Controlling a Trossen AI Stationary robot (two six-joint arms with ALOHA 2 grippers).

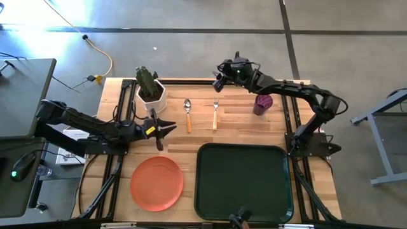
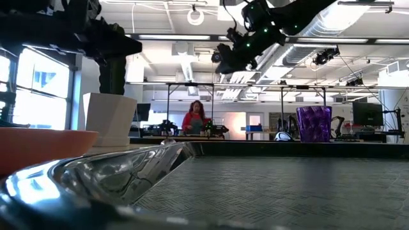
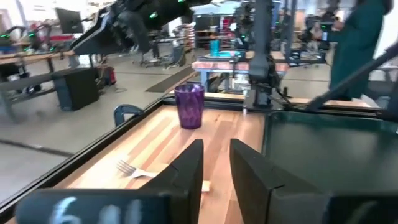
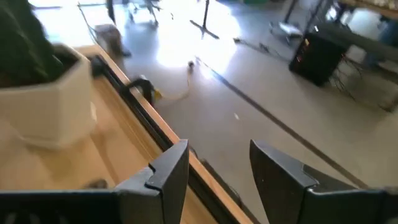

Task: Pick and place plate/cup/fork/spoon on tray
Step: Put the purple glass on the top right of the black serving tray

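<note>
While both open end effectors hover, plate (image 1: 157,183) lies beside tray (image 1: 243,182).

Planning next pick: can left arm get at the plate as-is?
Probably yes. The left claw is open and empty, above the bare table just beyond the plate, which lies clear beside the tray with nothing on it.

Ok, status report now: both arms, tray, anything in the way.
Left gripper open, empty, above the table just beyond the plate. Right gripper open, empty, at the far table edge. Tray bare; cup, fork, spoon on the table. Cactus pot beside the left gripper.
</note>
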